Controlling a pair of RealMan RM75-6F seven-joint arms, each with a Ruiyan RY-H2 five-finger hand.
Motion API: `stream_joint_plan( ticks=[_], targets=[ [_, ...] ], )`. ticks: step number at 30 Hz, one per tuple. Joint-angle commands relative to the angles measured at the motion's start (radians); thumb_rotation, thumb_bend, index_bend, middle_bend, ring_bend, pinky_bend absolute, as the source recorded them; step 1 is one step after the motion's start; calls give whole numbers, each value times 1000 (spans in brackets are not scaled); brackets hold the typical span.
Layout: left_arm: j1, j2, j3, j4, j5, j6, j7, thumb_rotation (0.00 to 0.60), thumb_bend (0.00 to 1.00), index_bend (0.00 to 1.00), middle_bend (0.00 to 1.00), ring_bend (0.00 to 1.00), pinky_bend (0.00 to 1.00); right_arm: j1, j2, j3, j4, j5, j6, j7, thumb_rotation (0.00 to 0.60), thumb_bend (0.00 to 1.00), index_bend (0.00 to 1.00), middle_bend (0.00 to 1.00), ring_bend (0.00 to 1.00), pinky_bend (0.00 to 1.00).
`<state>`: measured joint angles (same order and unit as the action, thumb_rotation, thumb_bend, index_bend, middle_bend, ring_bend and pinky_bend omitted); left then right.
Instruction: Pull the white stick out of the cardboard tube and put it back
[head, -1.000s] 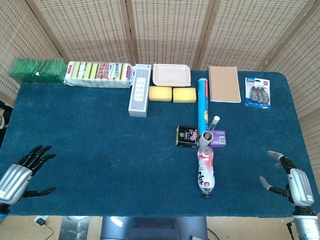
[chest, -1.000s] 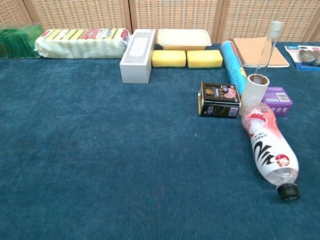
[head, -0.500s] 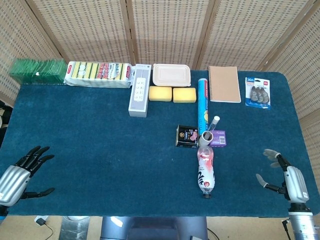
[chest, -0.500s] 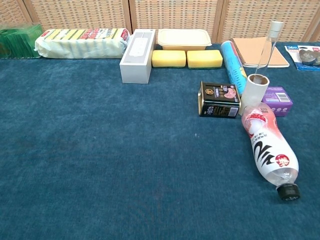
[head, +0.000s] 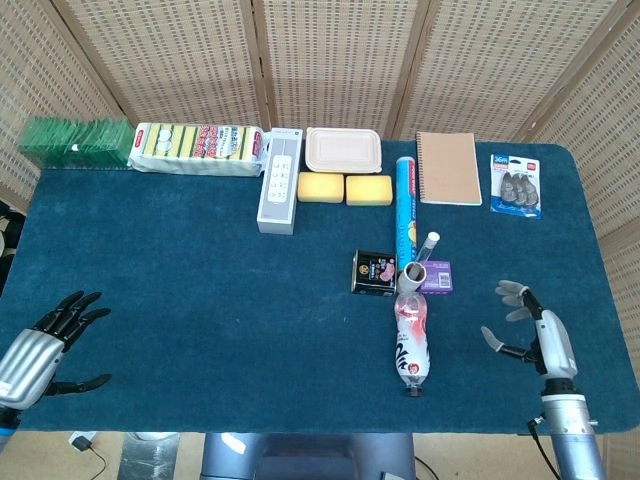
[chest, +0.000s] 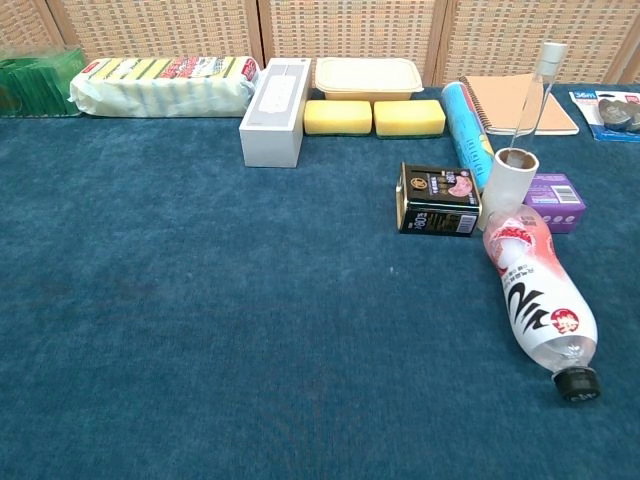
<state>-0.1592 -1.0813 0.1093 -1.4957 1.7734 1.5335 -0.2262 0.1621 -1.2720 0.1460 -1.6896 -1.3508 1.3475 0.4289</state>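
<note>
A short cardboard tube (head: 411, 275) (chest: 509, 183) stands upright between a black tin and a purple box. The white stick (head: 429, 245) (chest: 534, 92) leans out of its top toward the back right. My right hand (head: 530, 324) hovers open near the front right of the table, well to the right of the tube, fingers spread. At the front left corner my left hand (head: 45, 340) is open, far from the tube. Neither hand shows in the chest view.
A plastic bottle (head: 412, 336) (chest: 537, 294) lies just in front of the tube. Black tin (head: 373, 273), purple box (head: 437, 277) and a blue roll (head: 405, 207) crowd it. Notebook (head: 448, 168), clips pack (head: 515, 185), sponges (head: 344, 189), lunch box (head: 343, 150) and power strip (head: 279, 180) line the back.
My right hand has moved inward to the left, toward the tube. The left hand has barely shifted. Tube and stick have not moved.
</note>
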Motion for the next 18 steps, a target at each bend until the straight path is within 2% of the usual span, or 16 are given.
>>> stream_joint_plan(
  ticks=[1,12,18],
  targets=[
    [0,0,-1,0,-1,-1,-1,464,114,159,84,32,237,14,-17,9,-15,5,-9,-28,535,298,220,290,320,415],
    [2,4,-2,5,0,7,-17,462,114,160,84,31,237,88,-95,53,-61,56,-52,-222,535,298,228,296,323,415],
    [1,6,-3,8,-2,8,-27,459,114,160,84,32,237,132,-141,81,-46,105,-79,-316,538,299,234,302,325,415]
  ],
)
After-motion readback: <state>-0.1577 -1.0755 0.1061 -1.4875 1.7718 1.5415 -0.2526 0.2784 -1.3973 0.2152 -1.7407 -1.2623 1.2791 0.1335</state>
